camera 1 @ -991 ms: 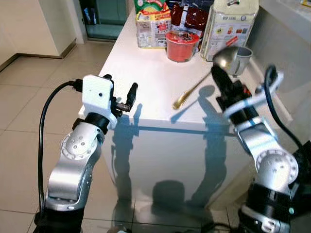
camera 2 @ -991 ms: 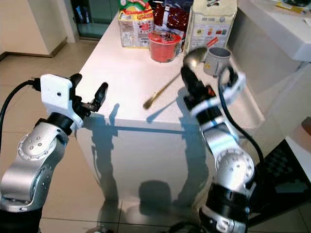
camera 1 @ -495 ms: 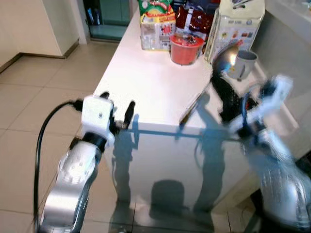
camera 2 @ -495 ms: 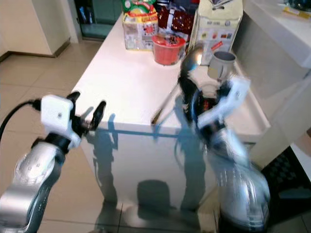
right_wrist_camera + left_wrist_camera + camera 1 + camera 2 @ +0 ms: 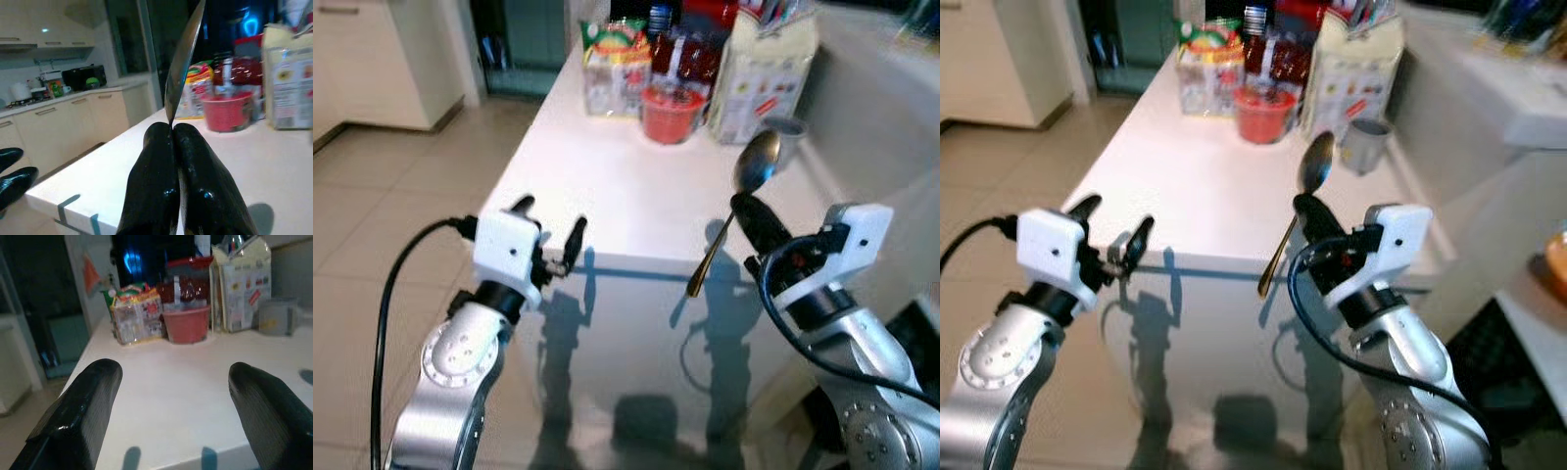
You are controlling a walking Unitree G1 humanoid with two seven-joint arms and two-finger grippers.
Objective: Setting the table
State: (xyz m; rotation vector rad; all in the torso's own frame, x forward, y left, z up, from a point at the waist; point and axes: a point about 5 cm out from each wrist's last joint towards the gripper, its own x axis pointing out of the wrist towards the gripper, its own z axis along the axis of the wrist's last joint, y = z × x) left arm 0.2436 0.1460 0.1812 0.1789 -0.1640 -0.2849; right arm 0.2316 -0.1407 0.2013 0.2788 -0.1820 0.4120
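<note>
My right gripper [image 5: 751,211] is shut on a long spoon [image 5: 756,164] near the neck. The silver bowl points up and the gold handle slants down past the front edge of the white table [image 5: 607,186]. In the right wrist view the spoon [image 5: 183,58] rises edge-on from the closed fingers [image 5: 156,161]. My left gripper [image 5: 551,227] is open and holds nothing. It hovers at the table's front left corner, and its fingers [image 5: 93,396] spread wide before the tabletop.
At the far end of the table stand a red cup [image 5: 666,110], snack packs [image 5: 612,59], a dark red bag [image 5: 690,49] and a tall white carton [image 5: 764,73]. A grey mug [image 5: 786,127] sits beside the carton. A white counter [image 5: 1508,88] borders the right side, over tiled floor.
The camera has shifted. My right gripper has drawn the spoon back toward the table's front edge and tipped it more upright. The left gripper stays open at the front left corner.
</note>
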